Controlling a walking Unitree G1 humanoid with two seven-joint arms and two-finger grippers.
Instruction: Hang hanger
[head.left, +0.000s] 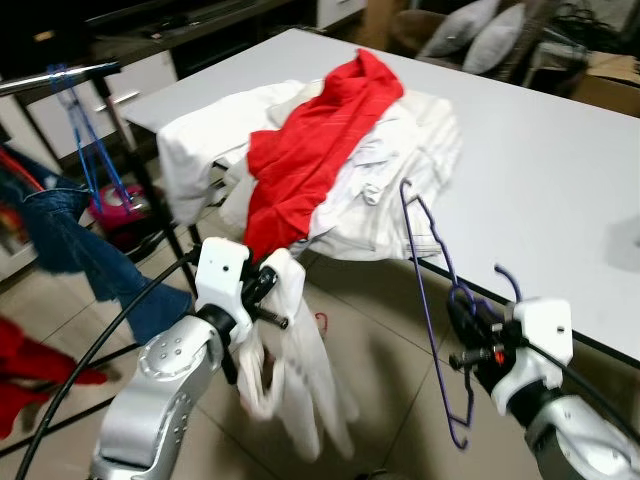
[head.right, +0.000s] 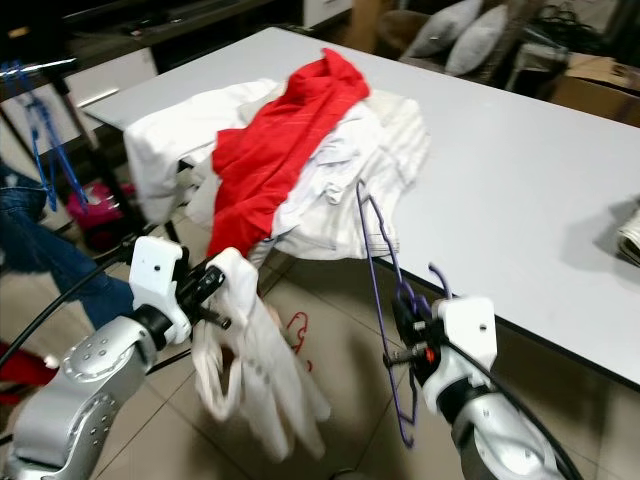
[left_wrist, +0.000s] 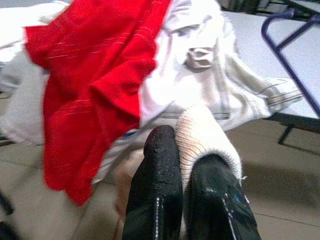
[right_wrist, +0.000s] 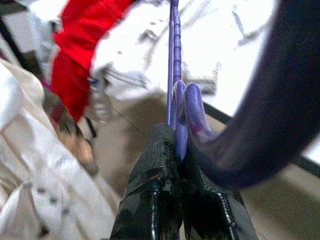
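The right gripper (head.left: 470, 345) has its two black fingers pinched tight on a thin purple wire hanger (head.left: 432, 290), gripping it at the twisted neck just under the hook; in the right wrist view the wire runs straight out from between the jaws, the hook curling back over the fingers. Held there, the hanger's frame sits upright before the jaws, its top corner near the edge of the white tabletop (head.left: 560, 170), its lower end pointing at the tiled floor (head.left: 380, 330). That grip seems to leave the hook free for a rail

The left gripper (head.left: 262, 290) is closed on a cream-white knitted garment (head.left: 300, 370); the left wrist view shows a ribbed fold squeezed between the jaws, the rest drooping below them toward the floor. Beyond those jaws lies a heap of white laundry (head.left: 400, 170) with a bright red cloth (head.left: 320, 130) draped over it, on the table's near corner

Far off to the left-hand jaws' outer side stands a dark clothes rail (head.left: 60, 76) with a blue hanger (head.left: 88, 140) on it, and blue jeans (head.left: 70, 250) lower down. I'd guess the garment must go on the purple hanger, or the hanger straight to that rail; both are well apart from it now
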